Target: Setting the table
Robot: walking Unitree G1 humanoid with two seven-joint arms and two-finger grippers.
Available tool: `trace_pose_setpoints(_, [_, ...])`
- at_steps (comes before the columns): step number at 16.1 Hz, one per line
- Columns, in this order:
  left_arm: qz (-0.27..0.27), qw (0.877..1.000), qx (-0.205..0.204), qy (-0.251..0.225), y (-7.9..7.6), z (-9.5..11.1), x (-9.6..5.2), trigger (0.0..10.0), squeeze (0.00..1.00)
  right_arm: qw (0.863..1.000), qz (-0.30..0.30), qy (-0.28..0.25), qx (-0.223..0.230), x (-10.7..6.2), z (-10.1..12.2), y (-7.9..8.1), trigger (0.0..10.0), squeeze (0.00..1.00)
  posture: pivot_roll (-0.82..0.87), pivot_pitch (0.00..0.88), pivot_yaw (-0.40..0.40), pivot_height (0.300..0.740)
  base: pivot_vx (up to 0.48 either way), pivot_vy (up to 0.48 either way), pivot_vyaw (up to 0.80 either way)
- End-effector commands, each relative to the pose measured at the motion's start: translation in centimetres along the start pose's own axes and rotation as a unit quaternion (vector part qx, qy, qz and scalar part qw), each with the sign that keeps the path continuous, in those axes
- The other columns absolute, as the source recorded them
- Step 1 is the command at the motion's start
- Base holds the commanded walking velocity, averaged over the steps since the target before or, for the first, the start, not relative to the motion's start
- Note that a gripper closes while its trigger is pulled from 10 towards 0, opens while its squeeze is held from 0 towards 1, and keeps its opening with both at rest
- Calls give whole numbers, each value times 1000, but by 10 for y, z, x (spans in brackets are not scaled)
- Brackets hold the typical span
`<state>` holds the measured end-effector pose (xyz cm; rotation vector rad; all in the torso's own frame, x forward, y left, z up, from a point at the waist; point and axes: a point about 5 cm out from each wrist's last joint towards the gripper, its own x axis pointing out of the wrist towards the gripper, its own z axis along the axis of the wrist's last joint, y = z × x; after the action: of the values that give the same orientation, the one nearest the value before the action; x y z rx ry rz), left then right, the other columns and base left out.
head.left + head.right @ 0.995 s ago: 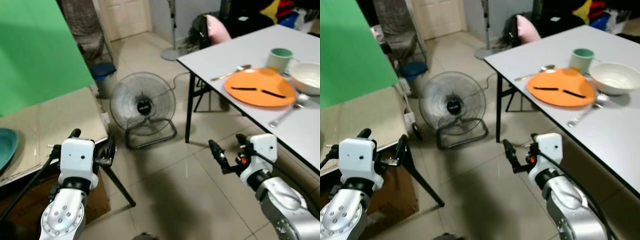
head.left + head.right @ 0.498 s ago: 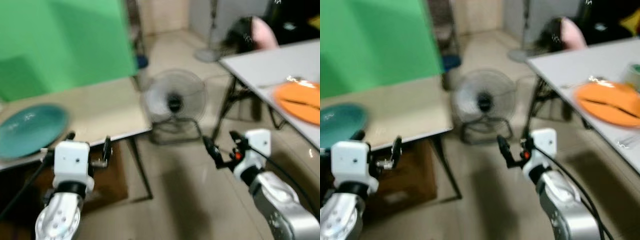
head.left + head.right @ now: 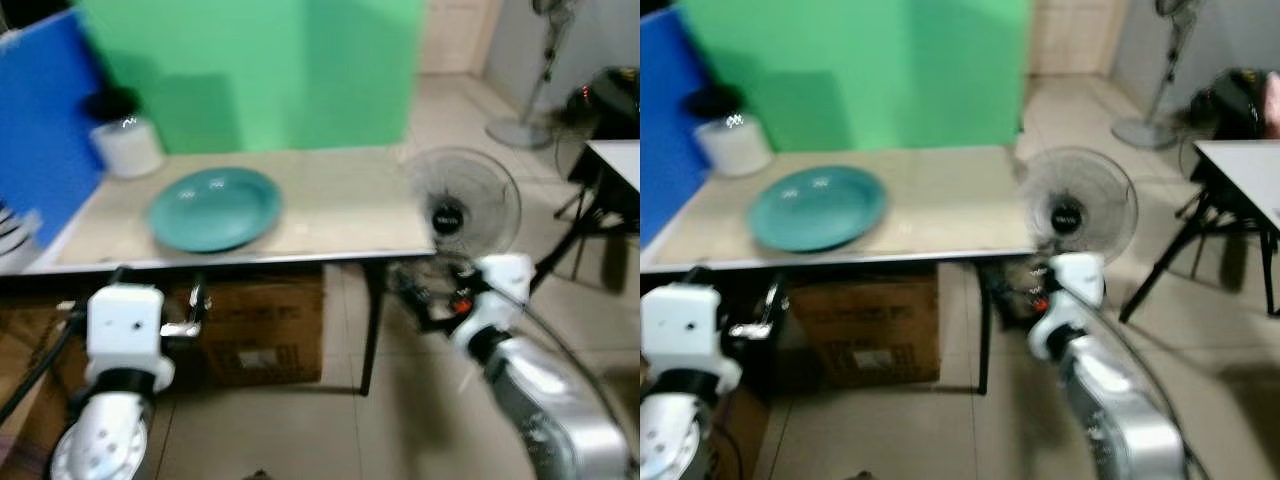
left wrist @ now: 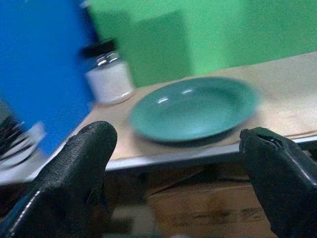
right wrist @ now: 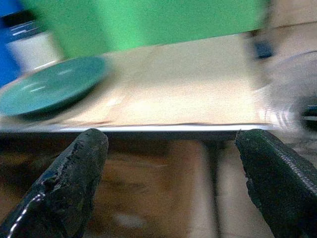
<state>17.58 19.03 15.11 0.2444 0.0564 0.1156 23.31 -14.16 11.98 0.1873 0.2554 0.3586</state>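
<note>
A teal plate [image 3: 215, 207] lies on a low beige table [image 3: 340, 215], left of the table's middle. Behind it to the left stands a white jar with a black lid [image 3: 127, 143]. My left gripper [image 3: 152, 292] is held low in front of the table's near edge, below the plate [image 4: 195, 108], open with nothing between its fingers [image 4: 79, 168]. My right gripper [image 3: 420, 300] hangs off the table's right front corner, also open and empty. In the right wrist view, the table edge [image 5: 163, 128] runs across between its fingers [image 5: 74, 178].
A cardboard box [image 3: 262, 335] sits under the table. A floor fan [image 3: 465, 205] stands right of the table, close to my right arm. A blue board [image 3: 40, 120] and a green screen [image 3: 250, 70] back the table. A white table's corner [image 3: 618, 155] and a pedestal fan [image 3: 530, 70] are at the right.
The camera has swung left: the orange plate on the white table has left the picture and the beige table with the teal plate has come to the centre. Both grippers stay open.
</note>
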Motion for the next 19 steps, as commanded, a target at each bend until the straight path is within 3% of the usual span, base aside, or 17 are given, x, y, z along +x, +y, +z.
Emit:
trace_pose_setpoints(1, [9, 1000, -12, 0, 1, 2, 1, 10000, 0, 1000, 16, -10, -2, 1, 9, 3, 10000, 0, -12, 15, 31, 740, 0, 0, 0])
trace_pose_setpoints(2, [8, 1000, -20, -11, 3, 5, 1, 10000, 0, 1000, 19, -9, 13, 4, 9, 4, 10000, 0, -6, 14, 31, 740, 0, 0, 0])
trace_pose_setpoints(7, [-1, 1000, -9, -24, 4, 11, -3, 10000, 0, 999, 49, -4, 6, 15, 14, 9, 10000, 0, 12, 8, 17, 740, 295, 0, 540])
trace_pose_setpoints(19, [-11, 1000, -2, -23, 5, 11, -6, 10000, 0, 998, 57, 1, 9, 30, 13, 14, 10000, 0, 40, 0, 3, 740, 346, 0, 0])
